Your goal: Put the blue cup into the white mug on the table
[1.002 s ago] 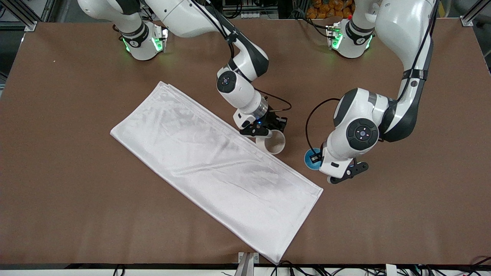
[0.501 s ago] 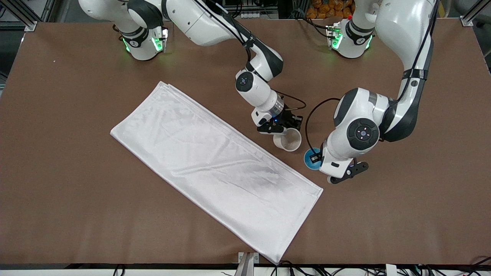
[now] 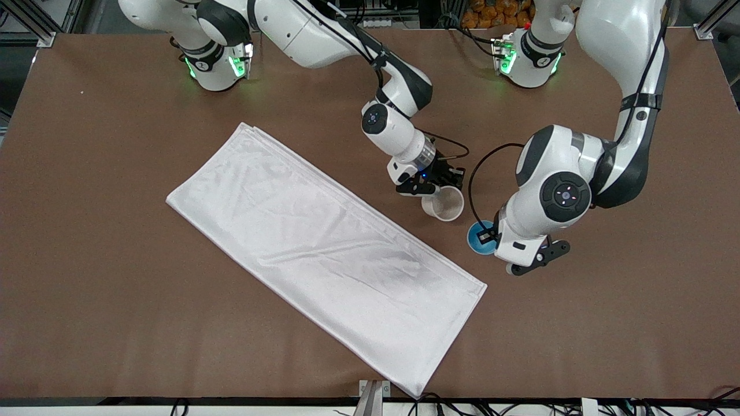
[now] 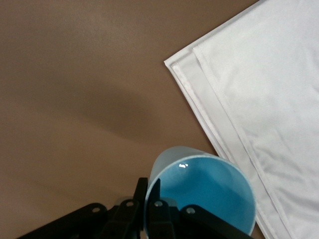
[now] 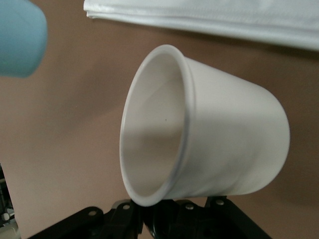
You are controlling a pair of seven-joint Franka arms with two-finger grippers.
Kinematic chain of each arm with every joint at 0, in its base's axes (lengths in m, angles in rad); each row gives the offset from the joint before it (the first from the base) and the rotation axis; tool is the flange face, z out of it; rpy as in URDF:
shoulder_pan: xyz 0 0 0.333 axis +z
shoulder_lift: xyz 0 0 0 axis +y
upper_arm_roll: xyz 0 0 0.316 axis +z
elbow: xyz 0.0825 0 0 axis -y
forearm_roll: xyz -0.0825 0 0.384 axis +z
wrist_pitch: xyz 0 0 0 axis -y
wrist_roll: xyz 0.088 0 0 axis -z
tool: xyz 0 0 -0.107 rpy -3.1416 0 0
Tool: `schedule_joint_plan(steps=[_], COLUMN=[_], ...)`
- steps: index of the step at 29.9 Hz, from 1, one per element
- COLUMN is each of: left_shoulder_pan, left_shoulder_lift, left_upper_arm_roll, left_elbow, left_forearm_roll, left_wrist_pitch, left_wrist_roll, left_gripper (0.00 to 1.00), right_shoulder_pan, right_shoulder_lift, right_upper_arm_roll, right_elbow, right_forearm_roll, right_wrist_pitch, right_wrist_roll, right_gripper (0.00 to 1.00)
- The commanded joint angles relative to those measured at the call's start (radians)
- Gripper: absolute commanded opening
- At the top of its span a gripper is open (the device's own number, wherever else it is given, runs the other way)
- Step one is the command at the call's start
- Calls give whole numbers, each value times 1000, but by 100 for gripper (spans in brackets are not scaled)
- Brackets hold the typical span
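Observation:
The white mug (image 3: 443, 205) hangs tilted in my right gripper (image 3: 432, 188), which is shut on its rim over the brown table (image 3: 104, 300), just past the cloth's edge. In the right wrist view the mug (image 5: 214, 144) fills the middle and my right gripper (image 5: 147, 208) pinches the rim; its handle does not show. My left gripper (image 3: 487, 236) is shut on the rim of the blue cup (image 3: 478, 238), beside the mug toward the left arm's end. The left wrist view shows the cup (image 4: 204, 196) with its opening facing the camera and my left gripper (image 4: 148, 194) on the rim. The cup also shows in the right wrist view (image 5: 20, 37).
A large white folded cloth (image 3: 324, 254) lies slantwise across the middle of the table, its long edge close to the mug. It also shows in the left wrist view (image 4: 264, 89) and in the right wrist view (image 5: 209, 17).
My right gripper has carried the white mug away from the cloth's edge toward the blue cup. My left gripper with the blue cup has shifted slightly toward the left arm's end.

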Motion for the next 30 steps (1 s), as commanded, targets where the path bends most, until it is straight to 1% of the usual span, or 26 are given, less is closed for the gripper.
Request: schedule_joint_plan(steps=[1, 2, 3, 4, 5, 7, 8, 15, 21, 27, 30], left_shoulder_pan=[42, 47, 48, 50, 53, 54, 54, 54, 53, 51, 50], left_shoulder_lift=[-36, -36, -39, -39, -39, -39, -39, -39, -39, -39, -38], left_upper_arm_roll=[0, 0, 0, 0, 0, 0, 0, 0, 0, 0, 0], left_elbow=[-18, -15, -14, -14, -14, -14, -14, -17, -20, -21, -23], left_forearm_roll=[-20, -19, -18, -18, -18, -18, -18, -20, -28, -29, -34], left_wrist_pitch=[-22, -22, -22, -22, -22, -22, -22, -22, -23, -45, -49], left_wrist_roll=[53, 57, 57, 58, 60, 63, 63, 63, 63, 63, 63], left_gripper=[0, 0, 0, 0, 0, 0, 0, 0, 0, 0, 0], right_shoulder_pan=[-8, -7, -7, -7, -8, -8, -8, -10, -2, -5, -5], right_shoulder_lift=[36, 38, 39, 39, 39, 41, 41, 38, 33, 0, -36], right_upper_arm_roll=[17, 17, 17, 17, 17, 16, 14, 9, -23, -38, -44], right_elbow=[42, 42, 40, 40, 39, 36, 33, 25, 8, -59, -117], right_forearm_roll=[18, 18, 17, 17, 17, 15, 14, 0, -26, -77, -104], right_wrist_pitch=[16, 16, 16, 16, 16, 14, 14, 13, 10, 4, 1], right_wrist_roll=[-1, -1, -1, -1, -1, -3, -6, -12, -15, -17, -18], right_gripper=[6, 13, 31, 56, 71, 84, 100, 100, 100, 100, 100])
